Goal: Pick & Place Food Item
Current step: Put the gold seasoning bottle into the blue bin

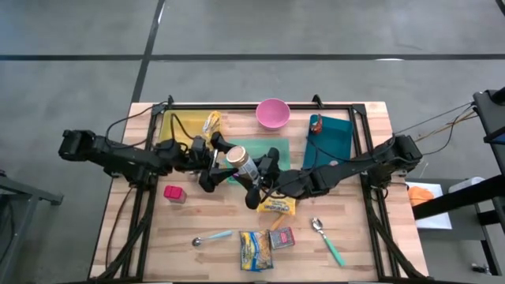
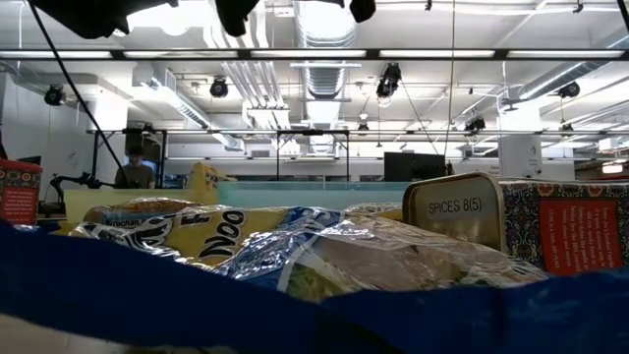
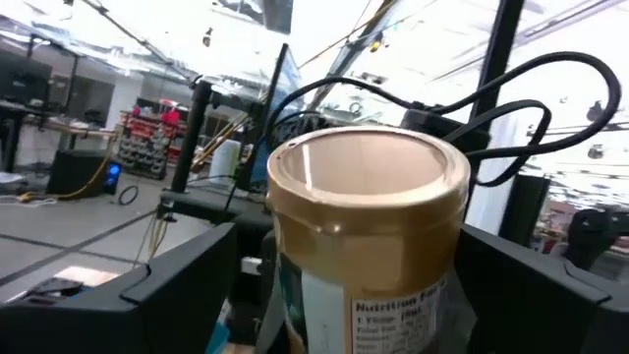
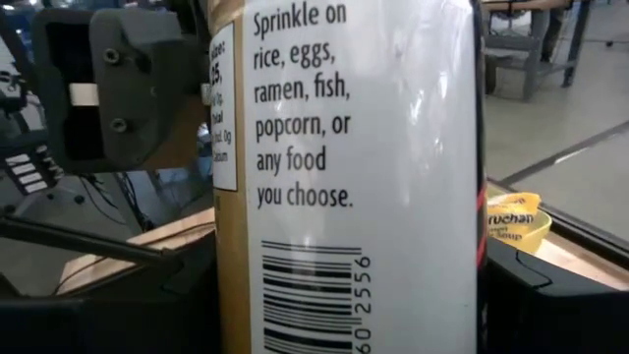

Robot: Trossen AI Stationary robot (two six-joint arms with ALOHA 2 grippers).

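A seasoning jar (image 1: 243, 164) with a gold lid and a white label hangs over the green mat (image 1: 272, 147) at the table's middle. My right gripper (image 1: 257, 180) reaches in from the right and is shut on the jar (image 4: 344, 177). My left gripper (image 1: 214, 163) comes from the left and is open. Its fingers (image 3: 177, 280) stand on either side of the jar's lid end (image 3: 369, 182). A gap shows on one side; I cannot tell whether the other finger touches. My right gripper pinches the jar's labelled body (image 4: 462, 285) between its two fingers (image 4: 550, 295), one on each side wall. The fingers come about level from the table's right and lie across the jar. The jar is lifted clear of the mat, its lid tipped toward the left arm.
A pink bowl (image 1: 273, 113) stands at the far edge. A teal mat (image 1: 335, 142) lies to the right, a yellow mat (image 1: 180, 126) to the left. Nearer lie a pink box (image 1: 174, 193), a yellow packet (image 1: 276, 207), a noodle bag (image 1: 255, 250), a spice tin (image 1: 282, 237) and two spoons (image 1: 211, 237).
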